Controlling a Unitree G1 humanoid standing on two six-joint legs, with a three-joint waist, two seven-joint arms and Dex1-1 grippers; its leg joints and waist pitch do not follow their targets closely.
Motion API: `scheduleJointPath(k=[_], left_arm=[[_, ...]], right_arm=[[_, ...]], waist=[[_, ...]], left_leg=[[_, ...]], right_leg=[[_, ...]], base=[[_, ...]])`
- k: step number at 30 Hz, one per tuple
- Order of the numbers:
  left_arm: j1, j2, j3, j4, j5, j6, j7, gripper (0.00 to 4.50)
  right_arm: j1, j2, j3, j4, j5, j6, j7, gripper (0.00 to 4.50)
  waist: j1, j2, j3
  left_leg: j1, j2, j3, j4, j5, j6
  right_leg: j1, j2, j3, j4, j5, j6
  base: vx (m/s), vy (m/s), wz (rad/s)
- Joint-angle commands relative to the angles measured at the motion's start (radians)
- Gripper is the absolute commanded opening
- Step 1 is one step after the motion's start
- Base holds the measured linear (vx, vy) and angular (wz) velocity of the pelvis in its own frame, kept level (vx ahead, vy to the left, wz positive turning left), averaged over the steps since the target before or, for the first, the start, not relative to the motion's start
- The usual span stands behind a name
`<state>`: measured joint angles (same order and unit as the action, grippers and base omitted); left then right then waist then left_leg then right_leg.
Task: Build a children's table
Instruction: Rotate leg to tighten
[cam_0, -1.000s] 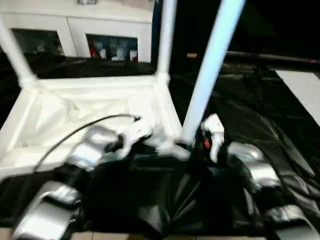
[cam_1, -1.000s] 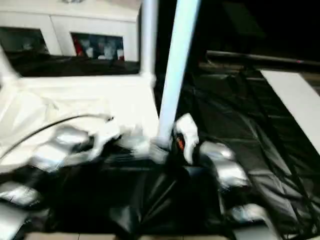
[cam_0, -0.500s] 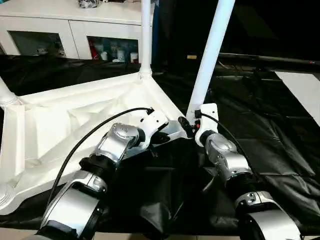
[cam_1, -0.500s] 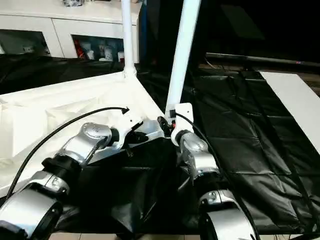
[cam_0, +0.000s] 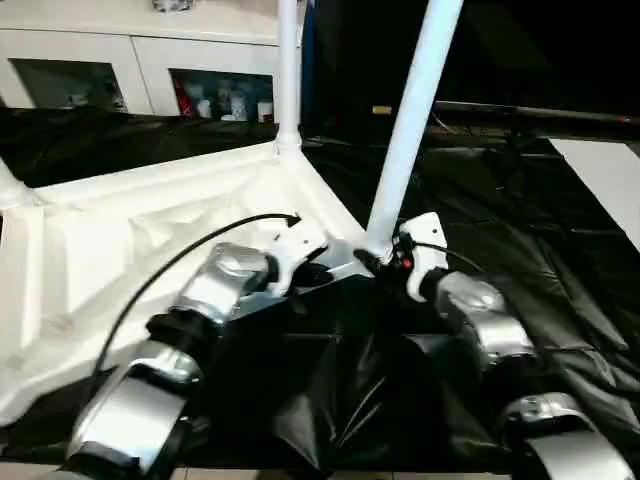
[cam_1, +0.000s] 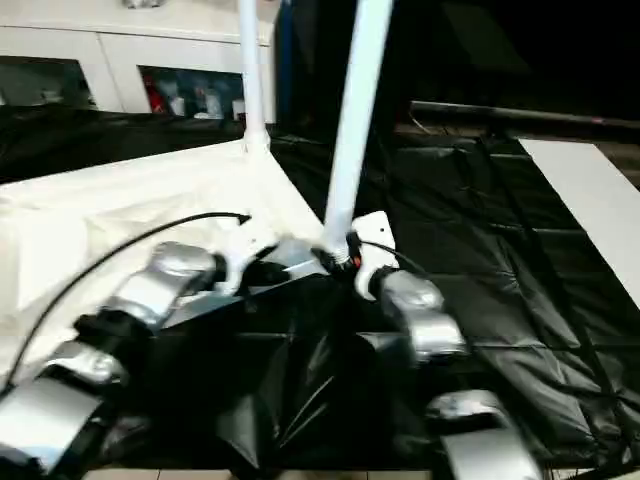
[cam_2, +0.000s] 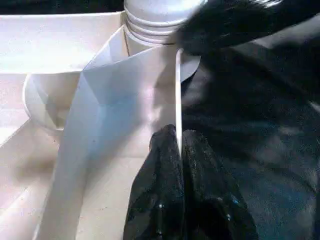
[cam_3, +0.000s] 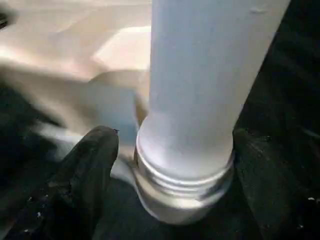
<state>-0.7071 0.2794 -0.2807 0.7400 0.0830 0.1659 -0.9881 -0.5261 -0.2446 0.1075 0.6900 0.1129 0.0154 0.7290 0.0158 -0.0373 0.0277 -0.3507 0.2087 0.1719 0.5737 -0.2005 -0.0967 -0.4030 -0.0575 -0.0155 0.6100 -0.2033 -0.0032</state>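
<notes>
The room is dim, with light falling from above onto the white table top (cam_0: 150, 230), which nearly washes out to glare at its left side. The black sheet (cam_0: 520, 250) swallows detail and shows only faint sheen on its creases. Slight motion blur softens both head views. In the right wrist view, the leg (cam_3: 200, 100) is soft, perhaps out of focus, with black blur at one edge.
</notes>
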Motion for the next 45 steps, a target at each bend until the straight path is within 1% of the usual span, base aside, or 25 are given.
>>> scheduleJointPath(k=[1, 2, 3, 5, 7, 10, 13, 15, 16, 18, 21, 22, 23, 24, 27, 32, 35, 36, 37, 38, 39, 40, 41, 43, 45], left_arm=[[0.056, 0.027, -0.048, -0.023, -0.023, -0.048, -0.134, 0.00], [0.074, 0.050, -0.059, -0.057, -0.041, -0.071, -0.200, 0.00], [0.094, 0.073, -0.068, -0.097, -0.062, -0.053, -0.261, 0.00], [0.123, 0.117, -0.084, -0.155, -0.076, -0.035, -0.338, 0.00], [0.129, 0.131, -0.087, -0.163, -0.072, -0.050, -0.347, 0.00], [0.138, 0.146, -0.077, -0.188, -0.082, -0.039, -0.358, 0.00], [0.146, 0.152, -0.073, -0.202, -0.082, -0.035, -0.368, 0.00], [0.149, 0.156, -0.071, -0.207, -0.083, -0.036, -0.372, 0.00], [0.149, 0.157, -0.070, -0.209, -0.083, -0.035, -0.371, 0.00], [0.153, 0.162, -0.071, -0.220, -0.087, -0.029, -0.374, 0.00], [0.159, 0.166, -0.073, -0.232, -0.092, -0.022, -0.379, 0.00], [0.161, 0.165, -0.073, -0.233, -0.091, -0.021, -0.378, 0.00], [0.162, 0.164, -0.072, -0.234, -0.091, -0.020, -0.378, 0.00], [0.162, 0.164, -0.072, -0.234, -0.091, -0.020, -0.378, 0.00], [0.165, 0.164, -0.072, -0.238, -0.090, -0.016, -0.378, 0.00], [0.168, 0.166, -0.071, -0.242, -0.088, -0.009, -0.373, 0.00], [0.159, 0.147, -0.063, -0.221, -0.078, 0.007, -0.322, 0.00], [0.140, 0.114, -0.052, -0.176, -0.055, 0.024, -0.234, 0.00], [0.133, 0.102, -0.048, -0.161, -0.048, 0.030, -0.207, 0.00], [0.124, 0.088, -0.043, -0.142, -0.040, 0.036, -0.173, 0.00], [0.109, 0.063, -0.035, -0.108, -0.026, 0.045, -0.111, 0.00], [0.086, 0.020, -0.018, -0.062, -0.018, 0.066, -0.019, 0.00], [0.086, 0.020, -0.018, -0.062, -0.018, 0.066, -0.019, 0.00], [0.053, -0.042, 0.006, -0.001, -0.011, 0.095, 0.107, 0.00], [0.039, -0.065, 0.011, 0.024, -0.007, 0.103, 0.150, 0.00]], right_arm=[[0.027, -0.035, 0.043, -0.061, 0.011, -0.010, 0.142, 3.70], [0.036, -0.056, 0.048, -0.084, 0.019, -0.004, 0.181, 3.70], [0.046, -0.076, 0.052, -0.109, 0.033, 0.004, 0.222, 3.70], [0.060, -0.107, 0.057, -0.152, 0.055, 0.024, 0.293, 3.70], [0.066, -0.119, 0.063, -0.166, 0.063, 0.037, 0.324, 3.70], [0.074, -0.139, 0.089, -0.181, 0.061, 0.049, 0.369, 3.70], [0.083, -0.145, 0.101, -0.194, 0.059, 0.059, 0.401, 3.70], [0.084, -0.140, 0.095, -0.194, 0.062, 0.066, 0.405, 3.70], [0.084, -0.138, 0.093, -0.194, 0.067, 0.073, 0.411, 3.56], [0.085, -0.139, 0.092, -0.199, 0.071, 0.079, 0.416, 3.36], [0.087, -0.140, 0.091, -0.209, 0.079, 0.088, 0.425, 3.28], [0.088, -0.140, 0.090, -0.210, 0.082, 0.091, 0.425, 3.03], [0.089, -0.140, 0.089, -0.211, 0.083, 0.092, 0.426, 3.03], [0.089, -0.140, 0.089, -0.211, 0.083, 0.092, 0.426, 2.89], [0.093, -0.138, 0.086, -0.213, 0.084, 0.096, 0.428, 2.75], [0.095, -0.129, 0.078, -0.205, 0.082, 0.103, 0.409, 2.70], [0.079, -0.097, 0.059, -0.150, 0.058, 0.077, 0.312, 2.68], [0.051, -0.051, 0.031, -0.069, 0.022, 0.055, 0.148, 2.68], [0.043, -0.037, 0.021, -0.049, 0.017, 0.052, 0.102, 2.68], [0.035, -0.020, 0.009, -0.023, 0.010, 0.048, 0.047, 2.68], [0.022, 0.010, -0.017, 0.014, 0.009, 0.045, -0.045, 2.68], [0.009, 0.054, -0.059, 0.055, 0.023, 0.057, -0.173, 2.67], [0.009, 0.054, -0.059, 0.055, 0.023, 0.057, -0.173, 2.67], [-0.007, 0.112, -0.107, 0.107, 0.030, 0.078, -0.361, 2.67], [-0.010, 0.139, -0.120, 0.120, 0.034, 0.084, -0.426, 2.67]], waist=[[0.003, -0.005, -0.042], [0.002, -0.006, -0.042], [0.000, -0.007, -0.041], [0.001, -0.002, -0.042], [-0.001, 0.001, -0.043], [0.002, -0.001, -0.042], [0.004, -0.004, -0.041], [0.009, -0.005, -0.041], [0.010, -0.005, -0.041], [0.011, -0.005, -0.042], [0.012, -0.004, -0.044], [0.012, -0.004, -0.045], [0.013, -0.004, -0.044], [0.013, -0.004, -0.044], [0.013, -0.006, -0.045], [0.013, -0.005, -0.045], [0.009, -0.005, -0.044], [0.007, -0.003, -0.042], [0.001, -0.003, -0.039], [-0.002, -0.002, -0.038], [-0.010, -0.003, -0.038], [-0.013, -0.001, -0.038], [-0.013, 0.000, -0.037], [-0.011, -0.004, -0.037], [-0.010, -0.003, -0.039]], left_leg=[[-0.008, 0.016, 0.005, -0.059, -0.166, 0.074], [-0.009, 0.017, 0.005, -0.059, -0.157, 0.078], [-0.009, 0.018, 0.005, -0.060, -0.155, 0.084], [-0.005, 0.021, 0.009, -0.058, -0.140, 0.097], [-0.004, 0.020, 0.009, -0.058, -0.132, 0.099], [0.000, 0.019, 0.011, -0.056, -0.113, 0.099], [-0.001, 0.018, 0.011, -0.056, -0.128, 0.090], [0.000, 0.019, 0.011, -0.056, -0.128, 0.082], [0.001, 0.018, 0.011, -0.056, -0.127, 0.079], [0.001, 0.018, 0.011, -0.055, -0.121, 0.076], [0.001, 0.017, 0.011, -0.054, -0.097, 0.083], [0.001, 0.017, 0.012, -0.052, -0.090, 0.087], [0.001, 0.017, 0.012, -0.052, -0.087, 0.089], [0.001, 0.017, 0.012, -0.052, -0.088, 0.089], [0.001, 0.016, 0.012, -0.051, -0.086, 0.090], [0.001, 0.016, 0.012, -0.051, -0.088, 0.087], [-0.001, 0.016, 0.012, -0.051, -0.092, 0.079], [-0.001, 0.015, 0.010, -0.054, -0.110, 0.064], [0.003, 0.013, 0.010, -0.056, -0.141, 0.041], [0.002, 0.013, 0.009, -0.057, -0.155, 0.027], [0.001, 0.012, 0.006, -0.059, -0.180, 0.004], [0.004, 0.013, 0.005, -0.060, -0.196, -0.007], [0.004, 0.013, 0.004, -0.060, -0.201, -0.011], [0.005, 0.010, 0.006, -0.059, -0.208, -0.004], [0.002, 0.010, 0.005, -0.060, -0.201, -0.004]], right_leg=[[0.051, -0.056, 0.029, -0.074, -0.110, -0.221], [0.051, -0.056, 0.030, -0.072, -0.093, -0.227], [0.053, -0.056, 0.029, -0.070, -0.079, -0.235], [0.050, -0.055, 0.031, -0.064, -0.023, -0.262], [0.051, -0.054, 0.029, -0.062, -0.010, -0.269], [0.052, -0.052, 0.028, -0.058, 0.029, -0.284], [0.053, -0.055, 0.029, -0.061, -0.007, -0.277], [0.053, -0.056, 0.030, -0.062, -0.031, -0.267], [0.053, -0.055, 0.030, -0.062, -0.033, -0.265], [0.053, -0.054, 0.030, -0.060, -0.026, -0.263], [0.055, -0.052, 0.029, -0.055, 0.022, -0.269], [0.055, -0.052, 0.029, -0.054, 0.036, -0.272], [0.056, -0.053, 0.029, -0.053, 0.040, -0.275], [0.055, -0.053, 0.029, -0.053, 0.039, -0.275], [0.057, -0.053, 0.029, -0.053, 0.035, -0.274], [0.056, -0.053, 0.028, -0.053, 0.023, -0.272], [0.055, -0.054, 0.029, -0.054, 0.010, -0.271], [0.053, -0.055, 0.027, -0.058, -0.031, -0.265], [0.048, -0.055, 0.028, -0.066, -0.094, -0.256], [0.048, -0.056, 0.027, -0.068, -0.132, -0.249], [0.049, -0.056, 0.027, -0.072, -0.194, -0.233], [0.046, -0.056, 0.029, -0.076, -0.227, -0.219], [0.044, -0.056, 0.030, -0.077, -0.232, -0.216], [0.041, -0.054, 0.031, -0.080, -0.237, -0.204], [0.043, -0.054, 0.031, -0.081, -0.233, -0.195]], base=[[0.000, 0.000, 0.00], [0.000, 0.000, 0.00], [0.000, 0.000, 0.00], [0.000, 0.000, 0.00], [0.000, 0.000, 0.00], [0.000, 0.000, 0.00], [0.000, 0.000, 0.00], [0.000, 0.000, 0.00], [0.000, 0.000, 0.00], [0.000, 0.000, 0.00], [0.000, 0.000, 0.00], [0.000, 0.000, 0.00], [0.000, 0.000, 0.00], [0.000, 0.000, 0.00], [0.000, 0.000, 0.00], [0.000, 0.000, 0.00], [0.000, 0.000, 0.00], [0.000, 0.000, 0.00], [0.000, 0.000, 0.00], [0.000, 0.000, 0.00], [0.000, 0.000, 0.00], [0.000, 0.000, 0.00], [0.000, 0.000, 0.00], [0.000, 0.000, 0.00], [0.000, 0.000, 0.00]])
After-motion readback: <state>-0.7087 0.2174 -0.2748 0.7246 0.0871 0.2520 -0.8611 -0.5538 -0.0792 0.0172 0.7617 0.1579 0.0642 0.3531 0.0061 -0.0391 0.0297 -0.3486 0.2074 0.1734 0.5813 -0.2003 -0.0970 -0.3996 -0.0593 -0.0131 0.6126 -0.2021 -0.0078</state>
